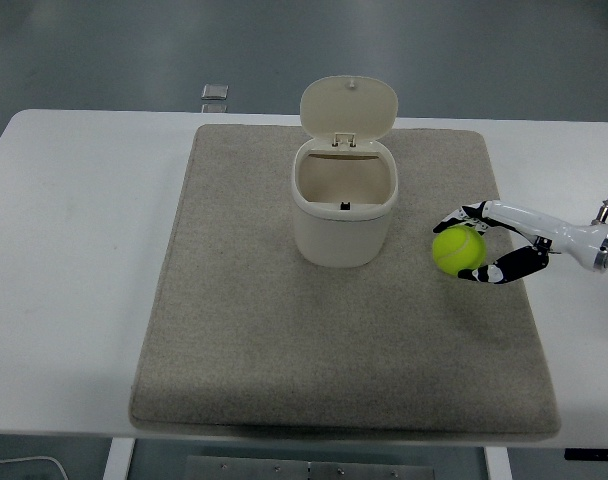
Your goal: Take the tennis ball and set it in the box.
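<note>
A yellow-green tennis ball [458, 250] is at the right side of the grey mat [244, 350]. My right hand [484, 245] comes in from the right edge and its fingers [504, 268] curl around the ball, above and below it. I cannot tell if the ball is lifted off the mat. The box is a cream bin [344, 205] with its hinged lid [348, 105] flipped up and open, standing at the mat's middle back, left of the ball. Its inside looks empty. The left arm is out of view.
The mat lies on a white table [74, 250]. A small grey square object [215, 93] lies on the floor beyond the table's far edge.
</note>
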`<control>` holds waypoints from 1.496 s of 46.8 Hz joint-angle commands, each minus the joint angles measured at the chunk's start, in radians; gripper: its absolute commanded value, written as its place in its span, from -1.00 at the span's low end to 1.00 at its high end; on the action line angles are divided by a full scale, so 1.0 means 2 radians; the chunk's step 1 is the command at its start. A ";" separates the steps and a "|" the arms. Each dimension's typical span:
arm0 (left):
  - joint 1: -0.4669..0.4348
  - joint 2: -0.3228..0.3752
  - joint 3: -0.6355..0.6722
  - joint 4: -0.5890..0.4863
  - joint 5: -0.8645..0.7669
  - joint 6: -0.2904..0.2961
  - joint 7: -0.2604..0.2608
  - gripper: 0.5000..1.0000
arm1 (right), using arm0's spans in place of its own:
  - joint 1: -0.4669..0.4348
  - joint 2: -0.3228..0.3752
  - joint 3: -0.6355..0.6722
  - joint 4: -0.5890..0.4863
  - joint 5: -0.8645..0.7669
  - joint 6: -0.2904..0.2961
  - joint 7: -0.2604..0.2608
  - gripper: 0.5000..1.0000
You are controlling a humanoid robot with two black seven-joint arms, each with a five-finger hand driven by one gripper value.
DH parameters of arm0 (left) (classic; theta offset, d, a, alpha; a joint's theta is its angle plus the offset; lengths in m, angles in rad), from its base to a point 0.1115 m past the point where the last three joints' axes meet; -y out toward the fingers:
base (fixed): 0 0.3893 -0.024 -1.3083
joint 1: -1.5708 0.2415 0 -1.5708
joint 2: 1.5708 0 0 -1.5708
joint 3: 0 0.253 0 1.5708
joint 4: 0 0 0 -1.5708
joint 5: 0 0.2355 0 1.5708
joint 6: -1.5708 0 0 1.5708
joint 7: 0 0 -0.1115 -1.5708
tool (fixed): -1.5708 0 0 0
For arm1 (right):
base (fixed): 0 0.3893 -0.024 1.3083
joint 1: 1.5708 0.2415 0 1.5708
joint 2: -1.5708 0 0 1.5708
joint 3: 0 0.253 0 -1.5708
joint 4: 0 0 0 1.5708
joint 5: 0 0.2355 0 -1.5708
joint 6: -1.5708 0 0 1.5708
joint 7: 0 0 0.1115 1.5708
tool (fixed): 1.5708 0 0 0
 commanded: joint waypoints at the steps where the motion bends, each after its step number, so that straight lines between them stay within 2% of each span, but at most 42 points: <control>1: 0.000 0.000 0.000 0.000 0.000 0.000 0.000 0.97 | 0.001 -0.005 0.013 0.001 0.016 -0.001 0.016 -1.00; 10: 0.000 0.000 0.000 0.000 0.000 0.000 0.000 0.97 | 0.035 -0.048 0.018 0.021 0.048 0.016 0.053 -1.00; 16: 0.000 0.000 0.000 0.000 0.000 0.000 0.000 0.97 | 0.055 -0.052 0.021 0.037 0.058 0.032 0.056 -1.00; 22: 0.000 0.000 0.000 0.000 0.000 0.000 0.000 0.97 | 0.080 -0.038 0.022 0.041 0.068 0.038 0.056 -1.00; 36: 0.000 0.000 0.000 0.000 0.000 0.000 0.000 0.97 | 0.109 0.034 0.023 0.041 0.068 0.041 0.048 -1.00; 38: 0.000 0.000 0.000 0.000 0.000 0.000 0.000 0.97 | 0.111 0.043 0.023 0.041 0.068 0.041 0.040 -1.00; 46: 0.000 0.000 0.000 0.000 0.000 0.000 0.000 0.97 | 0.116 0.081 0.023 0.035 0.067 0.040 -0.017 -1.00; 58: 0.000 0.000 0.000 0.000 0.000 0.000 0.000 0.97 | 0.116 0.090 0.023 0.029 0.069 0.029 -0.027 -1.00; 61: 0.000 0.000 0.000 0.000 0.000 0.000 0.000 0.97 | 0.115 0.091 0.022 0.029 0.069 0.020 -0.031 -0.71; 68: 0.000 0.000 0.000 0.000 0.000 0.000 0.000 0.97 | 0.113 0.096 0.022 0.029 0.070 0.019 -0.043 -0.56; 70: 0.000 0.000 0.000 0.000 0.000 0.000 0.000 0.97 | 0.113 0.097 0.022 0.029 0.070 0.019 -0.044 -0.44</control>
